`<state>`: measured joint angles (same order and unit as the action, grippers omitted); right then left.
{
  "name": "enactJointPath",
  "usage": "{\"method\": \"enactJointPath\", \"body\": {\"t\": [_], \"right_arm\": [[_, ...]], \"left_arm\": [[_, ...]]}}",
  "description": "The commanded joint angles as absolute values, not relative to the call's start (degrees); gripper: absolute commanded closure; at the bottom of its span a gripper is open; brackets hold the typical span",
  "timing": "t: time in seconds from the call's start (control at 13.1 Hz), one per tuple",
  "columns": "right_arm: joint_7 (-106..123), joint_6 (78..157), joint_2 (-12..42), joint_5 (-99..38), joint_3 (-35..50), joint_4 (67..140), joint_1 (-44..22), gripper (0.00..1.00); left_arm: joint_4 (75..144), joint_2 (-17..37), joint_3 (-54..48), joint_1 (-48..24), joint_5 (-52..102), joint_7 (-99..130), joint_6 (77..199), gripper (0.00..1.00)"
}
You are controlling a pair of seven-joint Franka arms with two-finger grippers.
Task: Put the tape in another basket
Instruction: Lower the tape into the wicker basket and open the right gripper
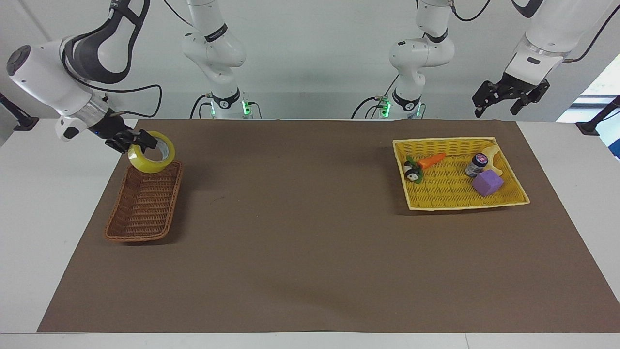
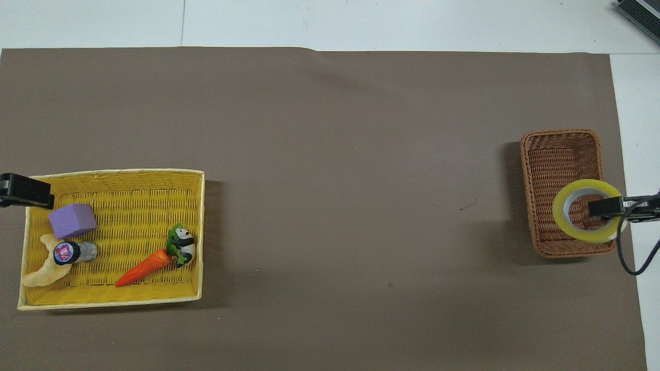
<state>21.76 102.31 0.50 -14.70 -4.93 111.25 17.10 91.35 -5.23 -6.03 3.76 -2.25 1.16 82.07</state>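
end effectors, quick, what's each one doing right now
Left end effector: open, holding nothing, raised by the yellow woven tray.
Right end effector: shut on the yellow tape roll, over the brown wicker basket.

Pale wall (image 1: 310, 53), white table (image 1: 43, 203) under brown mat (image 1: 310, 252), window (image 1: 600, 82) at one side

basket (image 1: 144, 203) interior bare below held tape (image 1: 151, 158), open brown mat (image 1: 300, 218) between baskets, yellow tray (image 1: 503, 199) crowded

The tape (image 1: 150, 158) is translucent yellow with a pale grey-white core. The basket (image 1: 144, 203) is brown woven wicker. The tray (image 1: 503, 199) is bright yellow weave, holding a purple block (image 1: 487, 183), an orange carrot (image 1: 431, 160) and a black-and-white panda (image 1: 411, 174). The mat (image 1: 310, 252) is plain brown.
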Motion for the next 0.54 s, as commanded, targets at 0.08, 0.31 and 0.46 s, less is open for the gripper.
{"method": "enactJointPath", "body": {"t": [0.08,0.31,0.46], "right_arm": [[22.5,110.0,3.6,-14.3,-3.5,110.8,15.6,1.0],[23.6,111.4,5.5,-13.9,-3.6,111.0,15.0,1.0],[29.3,114.0,7.6,-13.9,-3.7,111.1,17.5,1.0]], "left_arm": [[89.9,-4.5,-6.5,4.3,-3.3,0.9,80.3,0.0],[89.9,-4.5,-6.5,4.3,-3.1,0.9,80.2,0.0],[89.9,-4.6,-6.5,4.4,-3.1,0.9,80.2,0.0]]}}
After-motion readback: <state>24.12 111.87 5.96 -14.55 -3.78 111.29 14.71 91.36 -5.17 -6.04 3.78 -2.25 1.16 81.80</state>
